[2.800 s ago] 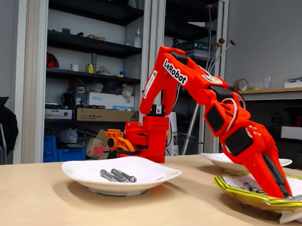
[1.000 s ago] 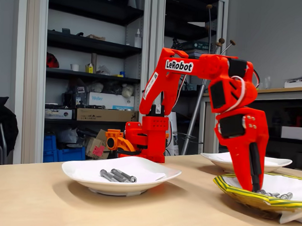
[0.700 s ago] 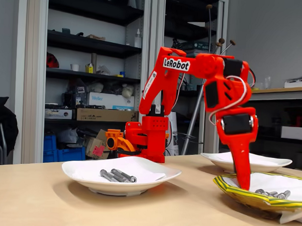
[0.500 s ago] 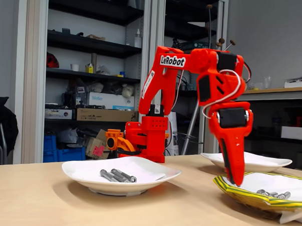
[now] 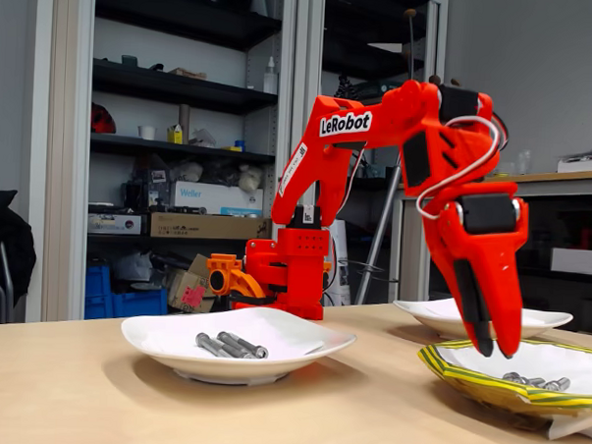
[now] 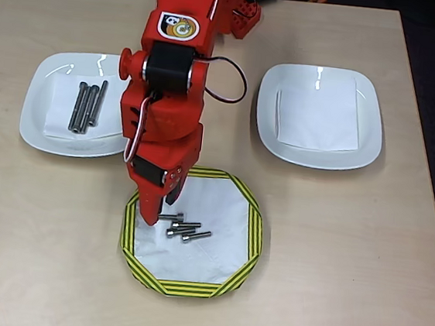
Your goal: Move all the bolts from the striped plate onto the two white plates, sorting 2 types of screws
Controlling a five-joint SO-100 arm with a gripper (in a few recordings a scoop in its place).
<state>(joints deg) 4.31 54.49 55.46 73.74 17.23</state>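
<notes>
Bolts [image 6: 183,227]: four short ones lie clustered on the striped plate [image 6: 252,221]; three long ones [image 6: 87,106] already rest on the left white plate [image 6: 36,113], while the right white plate [image 6: 316,154] holds none. The pincer [image 5: 497,347] hangs over the cluster, slightly spread and empty, so picking a short bolt seems next: descend and close on one. From overhead the fingertips are in plain view.
</notes>
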